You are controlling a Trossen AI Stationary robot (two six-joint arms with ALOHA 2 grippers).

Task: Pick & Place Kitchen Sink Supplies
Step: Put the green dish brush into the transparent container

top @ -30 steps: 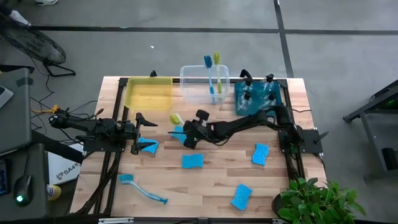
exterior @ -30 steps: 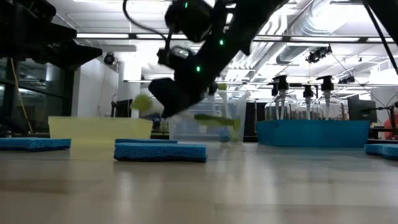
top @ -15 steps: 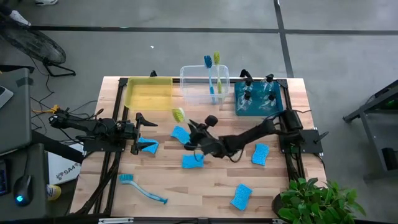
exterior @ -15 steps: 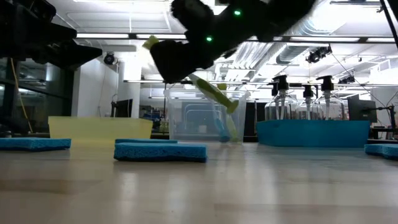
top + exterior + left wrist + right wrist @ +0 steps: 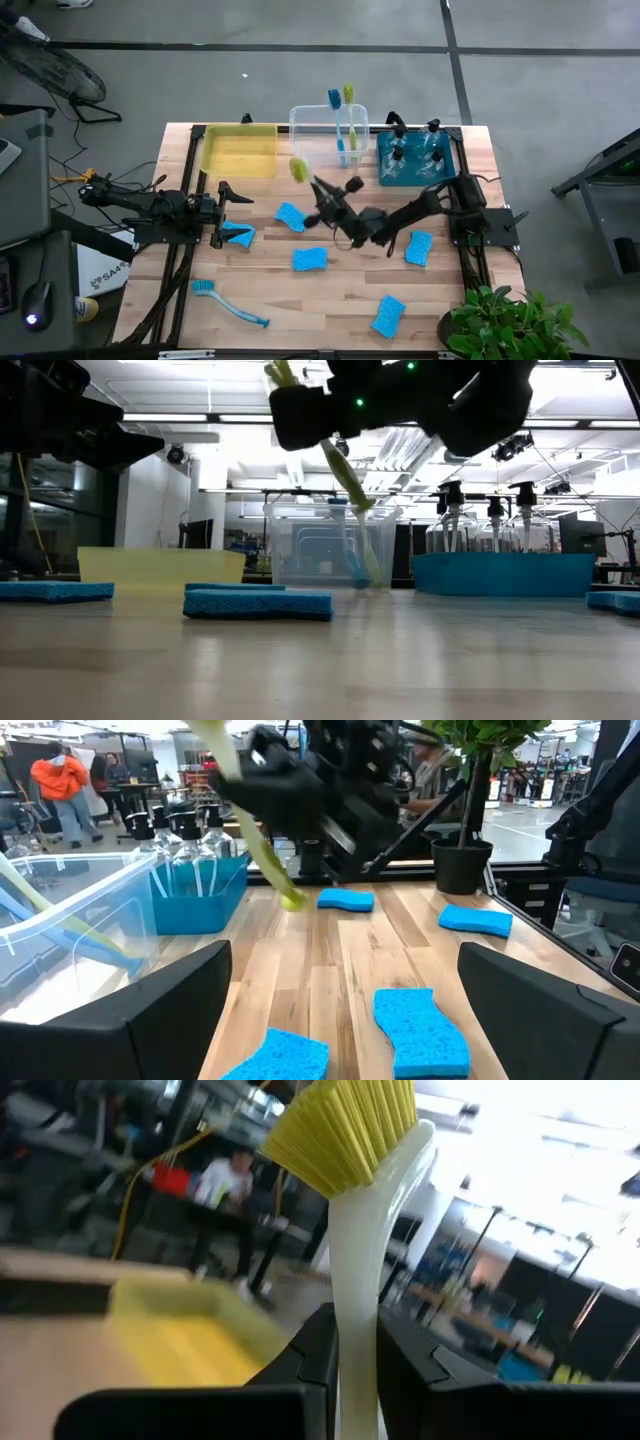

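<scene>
A yellow-green dish brush (image 5: 299,169) – smooth plastic handle, stiff bristled head – is gripped by the narrowly closed right gripper (image 5: 335,205), raised above mid-table before the clear bin (image 5: 328,136). The left gripper (image 5: 222,214) is held wide open, empty, beside a porous blue sponge (image 5: 240,236).

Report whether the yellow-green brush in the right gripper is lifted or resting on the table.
Lifted. The right gripper is shut on the yellow-green brush, whose handle hangs clear above the table, bristle head up.
</scene>
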